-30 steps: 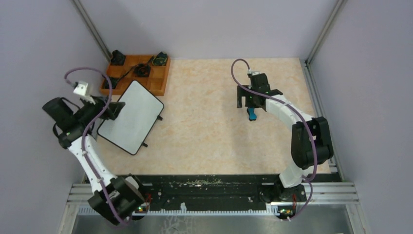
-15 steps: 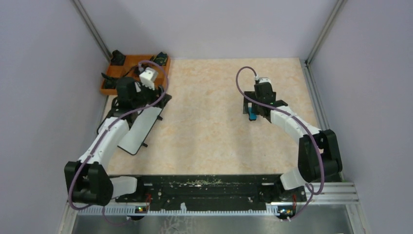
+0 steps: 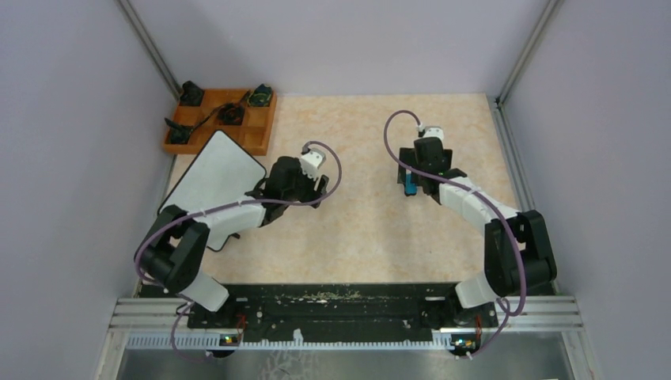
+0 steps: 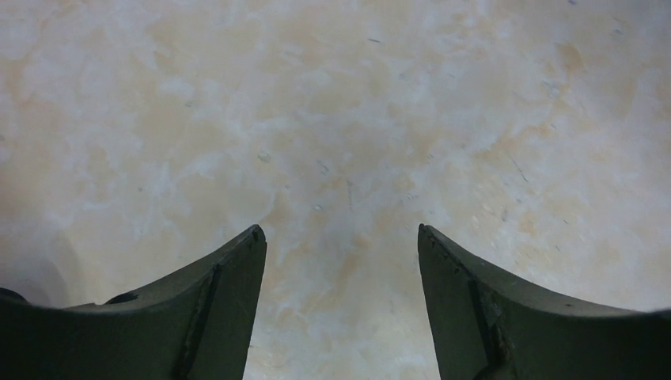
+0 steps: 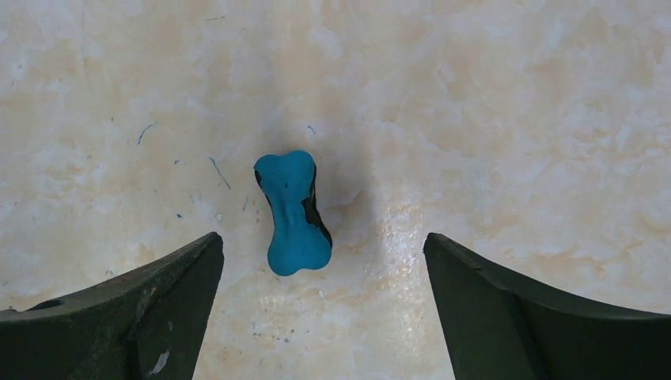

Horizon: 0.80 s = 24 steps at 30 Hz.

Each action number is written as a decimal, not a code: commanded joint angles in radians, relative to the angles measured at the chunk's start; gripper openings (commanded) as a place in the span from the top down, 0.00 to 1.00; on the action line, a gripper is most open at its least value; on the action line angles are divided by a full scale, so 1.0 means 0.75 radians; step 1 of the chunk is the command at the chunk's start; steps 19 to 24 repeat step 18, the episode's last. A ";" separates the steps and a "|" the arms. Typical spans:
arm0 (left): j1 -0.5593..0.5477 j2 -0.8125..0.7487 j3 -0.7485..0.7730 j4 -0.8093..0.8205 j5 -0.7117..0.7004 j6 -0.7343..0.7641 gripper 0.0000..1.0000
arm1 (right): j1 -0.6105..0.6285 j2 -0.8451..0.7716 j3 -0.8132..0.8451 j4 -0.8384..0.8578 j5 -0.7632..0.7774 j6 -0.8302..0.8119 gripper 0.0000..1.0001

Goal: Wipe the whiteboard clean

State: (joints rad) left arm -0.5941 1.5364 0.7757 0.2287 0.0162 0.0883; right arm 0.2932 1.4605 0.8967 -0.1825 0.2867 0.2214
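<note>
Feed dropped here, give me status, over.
Left hand open over the table. Right hand open above blue eraser. Whiteboard looks blank, left arm across its near corner.

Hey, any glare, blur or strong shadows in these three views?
Right wrist: sharp, the blue eraser casts a dark shadow to its right, with a glossy patch on the table beside it. Left wrist: table slightly soft. Top external: even light, no glare on the whiteboard.

Whiteboard (image 3: 207,178): flat white rectangle, rounded corners, thin black edge, small black foot at near edge. Surface plain white. Lies flat, turned diagonal, left side of table (image 3: 356,237); near-right part hidden.
</note>
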 commanded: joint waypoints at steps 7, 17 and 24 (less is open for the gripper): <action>0.001 0.226 0.181 0.006 -0.370 -0.185 0.30 | -0.005 -0.044 -0.065 0.139 0.168 0.041 0.03; 0.001 0.138 0.061 0.109 -0.477 -0.201 0.29 | -0.011 -0.094 -0.133 0.212 0.160 0.059 0.02; 0.001 0.121 0.038 0.142 -0.478 -0.193 0.29 | -0.011 -0.092 -0.125 0.204 0.163 0.064 0.02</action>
